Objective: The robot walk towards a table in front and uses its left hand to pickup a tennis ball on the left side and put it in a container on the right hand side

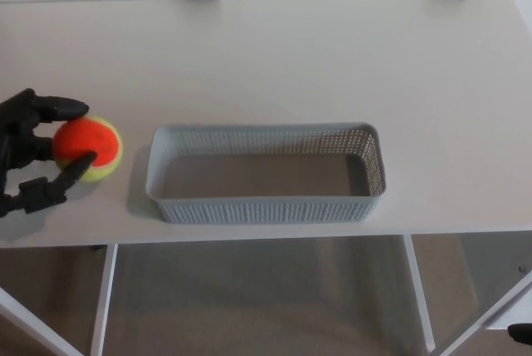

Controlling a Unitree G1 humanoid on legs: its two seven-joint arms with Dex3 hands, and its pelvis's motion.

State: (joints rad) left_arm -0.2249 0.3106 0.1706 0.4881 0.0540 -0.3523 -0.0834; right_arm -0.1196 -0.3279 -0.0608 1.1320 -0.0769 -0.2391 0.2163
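ball (90,148), orange/yellow, sits between the fingers (65,109) of the left hand (32,155). One finger is over the top, another hooks under the near side, and the rest of the hand is behind it. The fingers are closed on the ball in a pinch-wrap from the left, which leaves the ball's right side clear for release. Can't tell if it's off the table (332,56) yet; at most it's barely lifted.

basket (266,210) is just beyond the fingertips to the right, with a small gap between ball and rim. It's empty, with its long side facing the robot, so it's a wide target and the carry is short.

My read: grasp done, lift and carry not yet. Next move needs enough height to clear the near-left rim, since the mesh wall could catch a low fingertip and shove the basket.

Right hand is barely in frame, just a fingertip at the lower right edge.
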